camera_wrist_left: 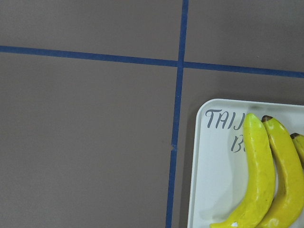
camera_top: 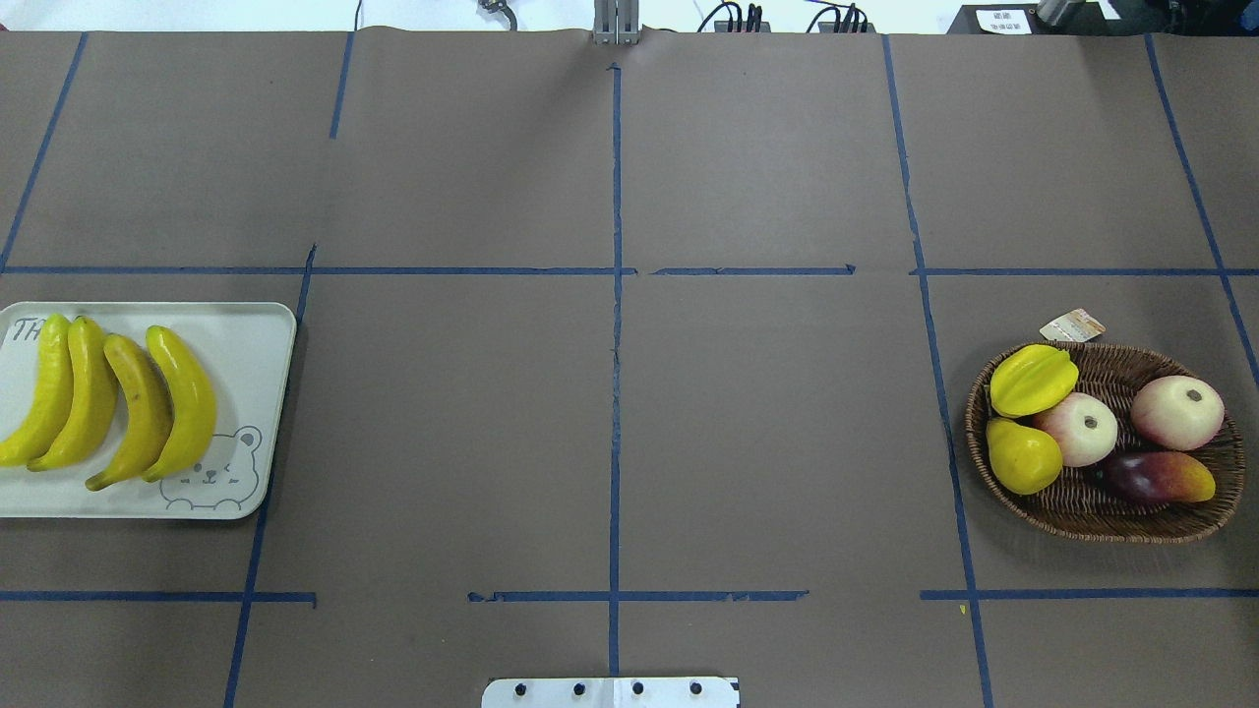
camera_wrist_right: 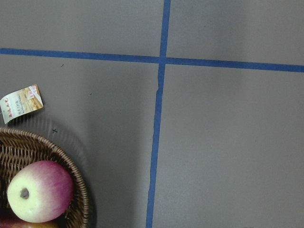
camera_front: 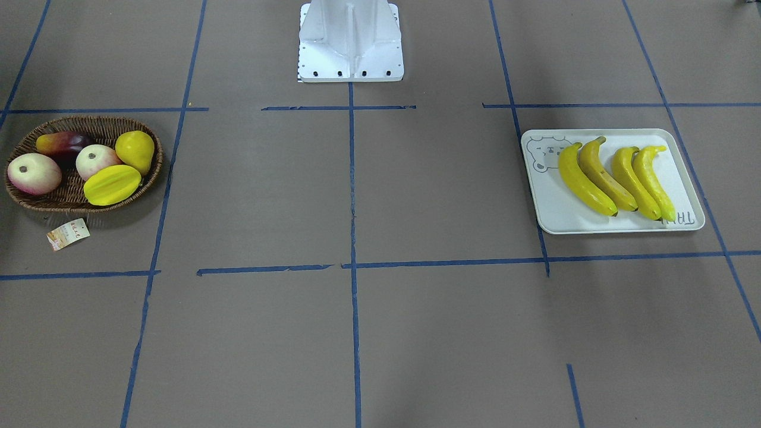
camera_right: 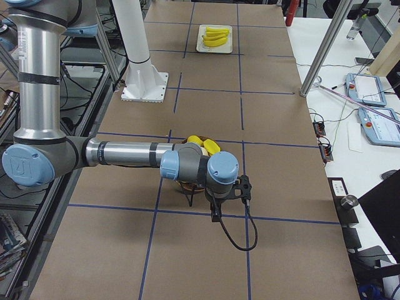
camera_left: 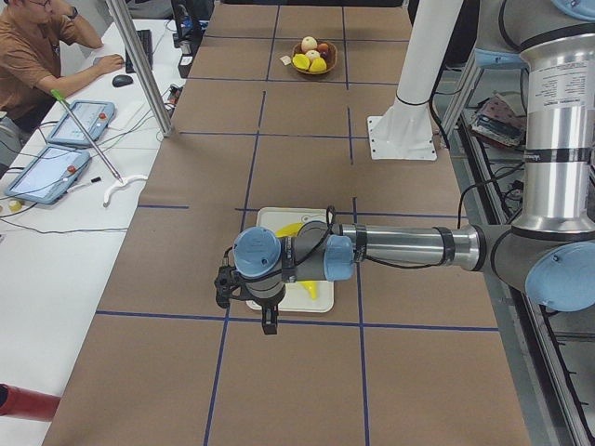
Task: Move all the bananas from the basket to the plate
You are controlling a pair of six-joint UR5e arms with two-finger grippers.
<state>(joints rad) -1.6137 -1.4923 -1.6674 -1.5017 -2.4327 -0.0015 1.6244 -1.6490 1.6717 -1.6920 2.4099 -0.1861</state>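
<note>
Four yellow bananas (camera_front: 615, 177) lie side by side on the off-white bear plate (camera_front: 559, 220); the second from the left is darker with brown marks. They also show in the overhead view (camera_top: 108, 403) on the plate (camera_top: 256, 344). The wicker basket (camera_front: 35, 202) holds no banana. My left gripper (camera_left: 272, 305) hangs beyond the plate's outer end. My right gripper (camera_right: 245, 187) hangs beyond the basket's outer side. I cannot tell whether either is open or shut. The left wrist view shows two bananas (camera_wrist_left: 261, 175) on the plate's corner (camera_wrist_left: 213, 180).
The basket (camera_top: 1111, 516) holds a starfruit (camera_front: 112, 184), a pear (camera_front: 135, 151), two apples (camera_front: 34, 173) and a mango (camera_front: 62, 142). A paper tag (camera_front: 68, 233) lies beside it. The robot's white base (camera_front: 351, 41) stands mid-table. An operator (camera_left: 37, 56) sits at the side table.
</note>
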